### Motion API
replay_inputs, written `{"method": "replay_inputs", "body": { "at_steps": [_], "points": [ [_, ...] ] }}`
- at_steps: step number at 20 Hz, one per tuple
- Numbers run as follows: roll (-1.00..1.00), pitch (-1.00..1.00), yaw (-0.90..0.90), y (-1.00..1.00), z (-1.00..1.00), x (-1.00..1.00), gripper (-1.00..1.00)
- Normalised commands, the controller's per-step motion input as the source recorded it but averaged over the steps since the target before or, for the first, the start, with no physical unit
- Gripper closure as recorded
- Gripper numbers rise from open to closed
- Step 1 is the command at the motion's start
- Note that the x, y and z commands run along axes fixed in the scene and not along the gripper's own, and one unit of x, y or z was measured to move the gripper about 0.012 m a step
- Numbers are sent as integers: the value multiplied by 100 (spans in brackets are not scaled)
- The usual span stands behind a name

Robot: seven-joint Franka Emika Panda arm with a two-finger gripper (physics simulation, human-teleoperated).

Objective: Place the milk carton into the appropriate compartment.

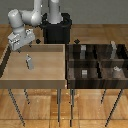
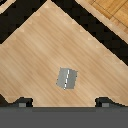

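Exterior view shows two raised bins side by side on thin dark legs over a warm wood-plank floor (image 1: 100, 107). On the exterior view's left stands a light wood bin (image 1: 50, 79), a shallow tray with a pale, smooth-grained floor and low walls. On the exterior view's right, touching it, stands a dark wood bin (image 1: 97, 84) split by dividers into four compartments, each holding a small grey block (image 1: 84, 73) or similar grey piece. Behind the bins the robot's black base (image 1: 56, 29) rises, with the white arm reaching over the far left corner of the light bin.

The milk carton (image 1: 29, 61) stands upright on the floor of the light wood bin, in its left half, toward the far side, apart from every wall. From the wrist view the milk carton (image 2: 67, 78) appears from above as a pale grey square with a lighter ridge across its middle, resting on the light planks.

The gripper (image 1: 25, 46) hangs above the bin, up and slightly left of the carton, not touching it. Its fingers (image 2: 24, 103) show at the edge of the wrist view, set wide apart with nothing between them.

No brand, label or readable writing shows on the carton or the bins.
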Motion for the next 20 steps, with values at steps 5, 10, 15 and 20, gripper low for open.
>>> {"method": "replay_inputs", "body": {
  "at_steps": [5, 10, 15, 20],
  "points": [
    [0, 0, 0, 20, 0, 60, -100],
    [0, 0, 0, 0, 0, -20, -100],
    [0, 0, 0, 0, -60, 0, -100],
    [0, 0, 0, 0, -100, 0, -100]
  ]
}}
